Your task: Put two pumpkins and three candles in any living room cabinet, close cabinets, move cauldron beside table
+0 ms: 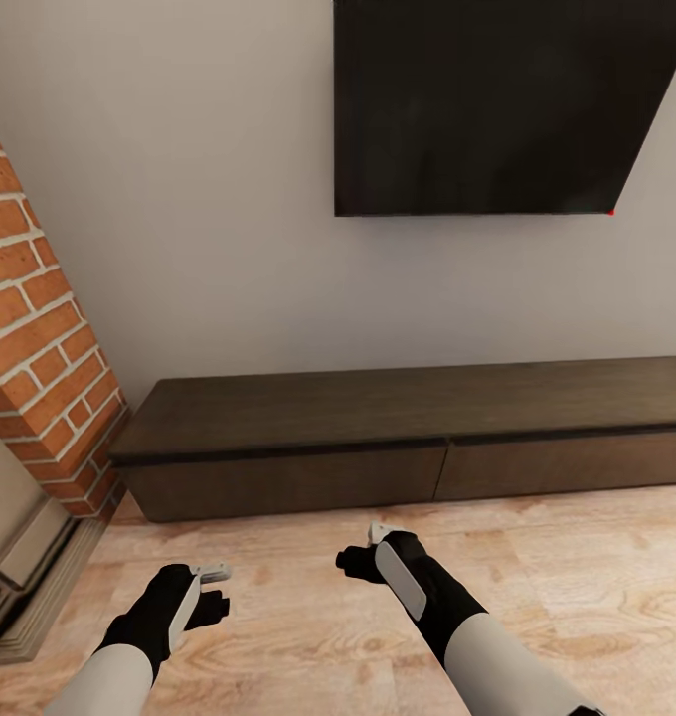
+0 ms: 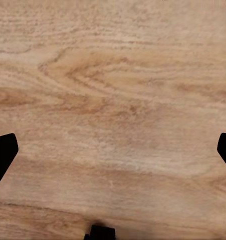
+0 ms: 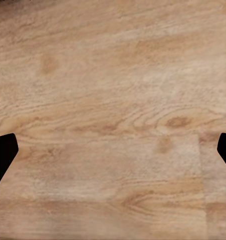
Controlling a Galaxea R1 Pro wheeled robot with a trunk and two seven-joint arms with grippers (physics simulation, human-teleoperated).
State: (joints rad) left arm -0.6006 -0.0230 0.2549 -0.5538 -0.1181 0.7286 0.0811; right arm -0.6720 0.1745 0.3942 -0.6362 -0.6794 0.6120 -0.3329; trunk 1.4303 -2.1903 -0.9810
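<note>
Ahead, shut cabinet (image 1: 378,447); below both wrists, bare wood floor (image 2: 113,100).

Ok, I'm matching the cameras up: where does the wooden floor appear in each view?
Head view: the wooden floor spans the lower third, in front of the cabinet and beneath both arms.
Left wrist view: it lies behind the left gripper, whose dark fingertips sit at the side edges.
Right wrist view: likewise, behind the right gripper.
Shared landmark: the floor's pale grain under each open gripper.
</note>
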